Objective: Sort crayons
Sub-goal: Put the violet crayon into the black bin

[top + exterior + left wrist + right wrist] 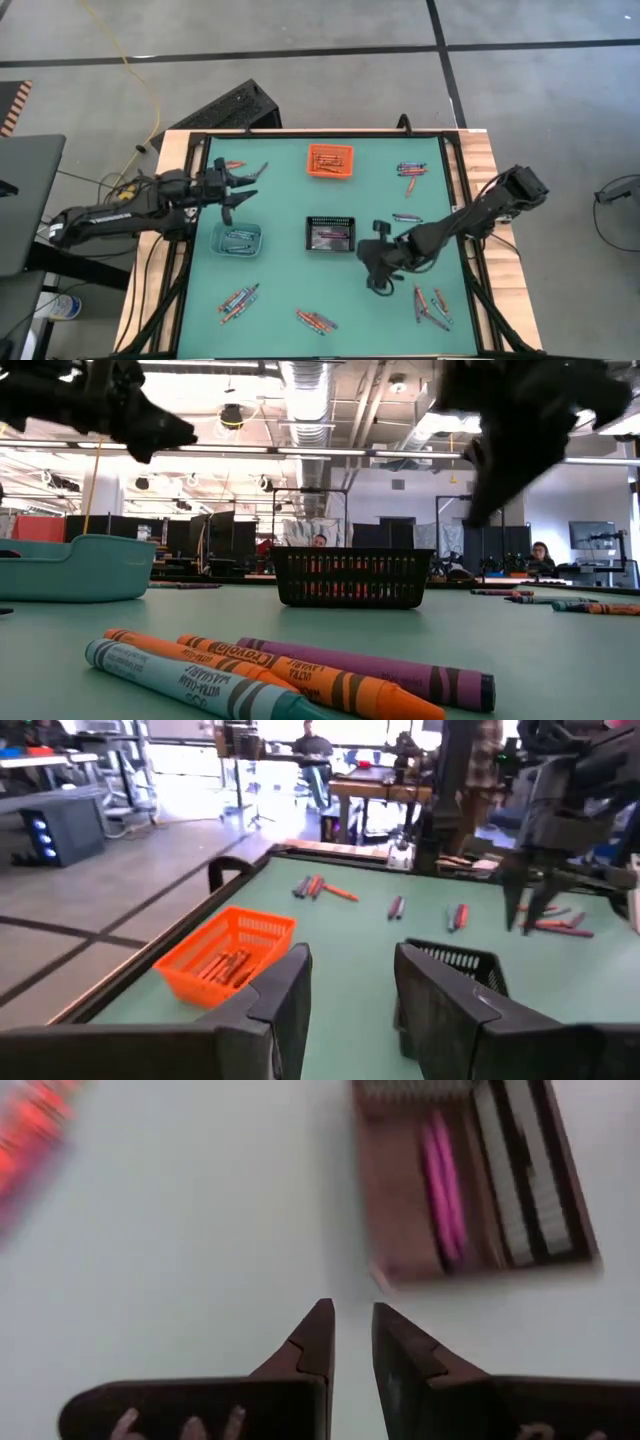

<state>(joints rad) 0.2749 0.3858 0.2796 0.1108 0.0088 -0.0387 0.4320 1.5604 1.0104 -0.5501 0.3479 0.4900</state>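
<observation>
Crayons (431, 307) are scattered in clusters around the mat, the nearest lying lengthwise just beyond the right gripper (379, 287), whose narrowly parted fingers hold nothing, while the left gripper (236, 193) is held partly open and empty above the teal bin (236, 239).

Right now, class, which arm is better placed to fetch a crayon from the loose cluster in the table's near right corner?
Right. The right gripper hovers beside that cluster of thin paper-wrapped crayons, empty. The left gripper is across the table, above the teal plastic bin.

Grey concrete floor (300, 40); ceiling ducts (310, 390); desks (380, 795).
</observation>
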